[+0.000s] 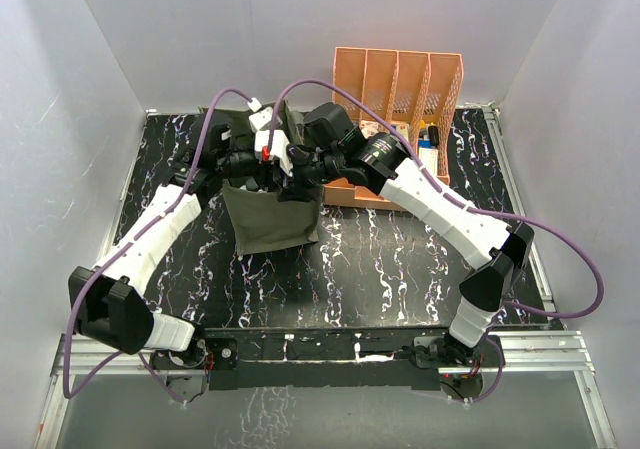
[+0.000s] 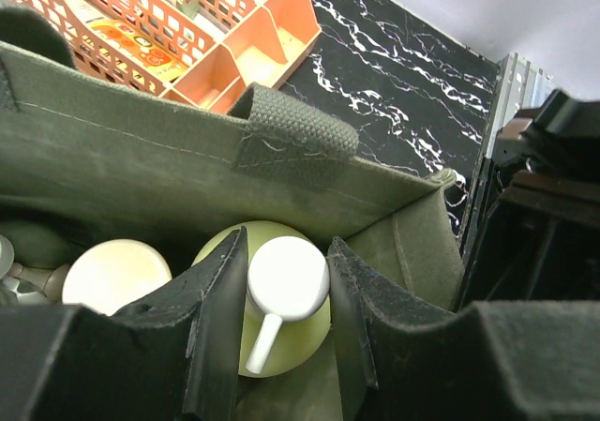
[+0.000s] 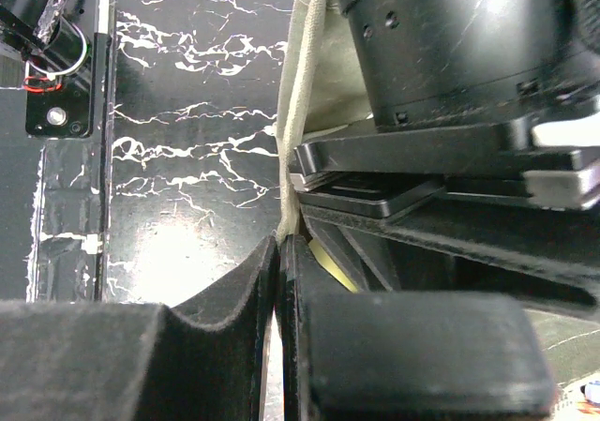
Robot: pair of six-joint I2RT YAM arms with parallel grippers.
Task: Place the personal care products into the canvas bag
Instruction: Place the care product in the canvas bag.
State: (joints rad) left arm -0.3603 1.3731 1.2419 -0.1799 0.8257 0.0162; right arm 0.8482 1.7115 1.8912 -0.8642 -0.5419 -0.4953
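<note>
We see the left end effector (image 2: 288,252) pinching the pale yellow bottle (image 2: 305,338) (inside the canvas bag (image 2: 141,168)), the right end effector (image 3: 281,252) pinching its rim.

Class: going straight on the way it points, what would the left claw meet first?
Probably the pale yellow bottle, its white cap snug between the left claw's fingers, inside the canvas bag.

Arms (image 1: 160,229): white shells — black joints
Cables (image 1: 232,91): purple, looping
Left gripper (image 2: 286,248): black, rough-textured
Wrist tag (image 1: 266,152): red

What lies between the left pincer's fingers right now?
Left wrist view: the white pump cap of a pale yellow plastic bottle, inside the olive-green canvas bag.
</note>
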